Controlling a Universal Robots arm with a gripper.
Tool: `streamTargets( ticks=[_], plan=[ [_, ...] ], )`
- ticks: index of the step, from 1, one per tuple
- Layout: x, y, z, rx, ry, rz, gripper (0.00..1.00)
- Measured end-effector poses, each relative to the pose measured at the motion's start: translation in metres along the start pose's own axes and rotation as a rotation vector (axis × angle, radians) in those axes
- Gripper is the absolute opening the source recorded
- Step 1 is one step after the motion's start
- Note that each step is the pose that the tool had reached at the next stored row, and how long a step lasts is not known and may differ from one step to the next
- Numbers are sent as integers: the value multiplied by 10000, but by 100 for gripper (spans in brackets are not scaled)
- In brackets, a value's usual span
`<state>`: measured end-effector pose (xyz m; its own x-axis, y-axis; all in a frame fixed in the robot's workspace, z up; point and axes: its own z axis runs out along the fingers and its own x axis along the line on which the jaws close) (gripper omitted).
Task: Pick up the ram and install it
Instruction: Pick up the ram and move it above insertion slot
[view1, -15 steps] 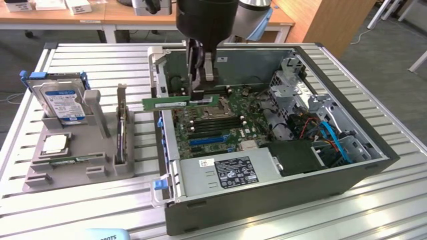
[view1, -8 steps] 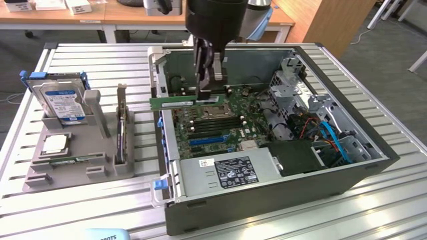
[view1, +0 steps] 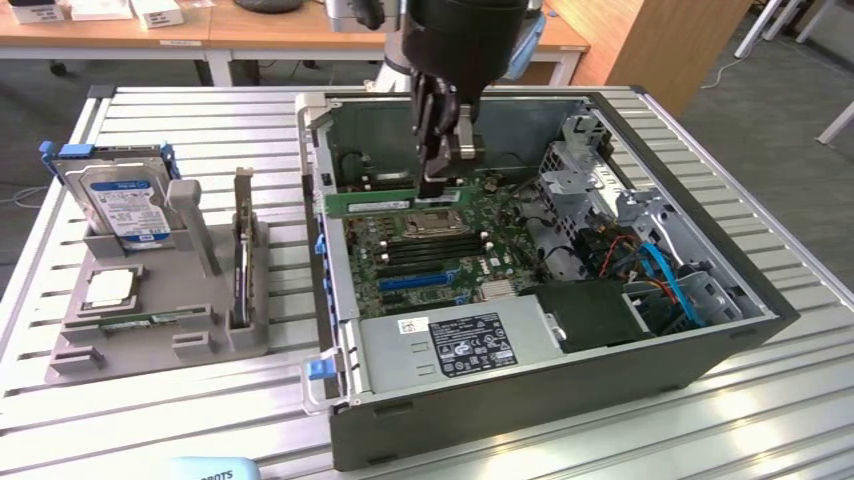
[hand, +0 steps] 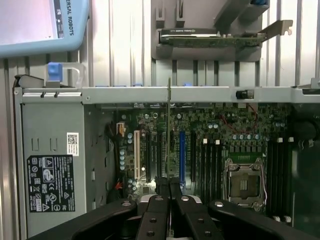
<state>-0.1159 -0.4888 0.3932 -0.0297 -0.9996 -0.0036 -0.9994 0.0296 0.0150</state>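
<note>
A light blue device (view1: 200, 470) (hand: 30, 25) with "ROBOTS" lettering sits at the near edge of the slatted table (view1: 174, 400). Behind it stands an open computer case (view1: 534, 400) (hand: 150, 94), which takes up the middle of the table and the exterior view's right side.

Inside the case, the grey power supply (view1: 454, 345) (hand: 50, 165) with its black label lies nearest. Beyond it is the green main board (view1: 400, 262) (hand: 235, 125) with its rows of slots. Blue cables (view1: 667, 280) run along the case's side on the exterior view's right.

Toward the table's edge on the exterior view's left is a grey holder (view1: 134, 345). A small green strip (view1: 167, 319) lies in its near slot, with a square silver chip (view1: 110, 288) just behind. A dark card (view1: 243, 255) (hand: 210, 39) stands upright at the holder's side nearest the case, and a hard drive (view1: 127, 200) leans at its far end.

Farther back over the main board, the black arm (view1: 461, 40) reaches down into the case. Its jaws are closed on one end of the ram (view1: 374, 203) (hand: 169, 125). The ram is a long green stick with a white label, held on its edge. It hangs high above the slots on the power supply's side of the empty processor socket (view1: 430, 222) (hand: 244, 181) and points toward the case wall on the exterior view's left. It does not touch the board.

Wooden desks (view1: 267, 35) stand past the table's far edge.
</note>
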Motion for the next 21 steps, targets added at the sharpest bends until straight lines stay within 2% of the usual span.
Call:
streamTargets(
  ticks=[21],
  plan=[
    [-18,-623,-10,0,0,-1,12]
  ],
)
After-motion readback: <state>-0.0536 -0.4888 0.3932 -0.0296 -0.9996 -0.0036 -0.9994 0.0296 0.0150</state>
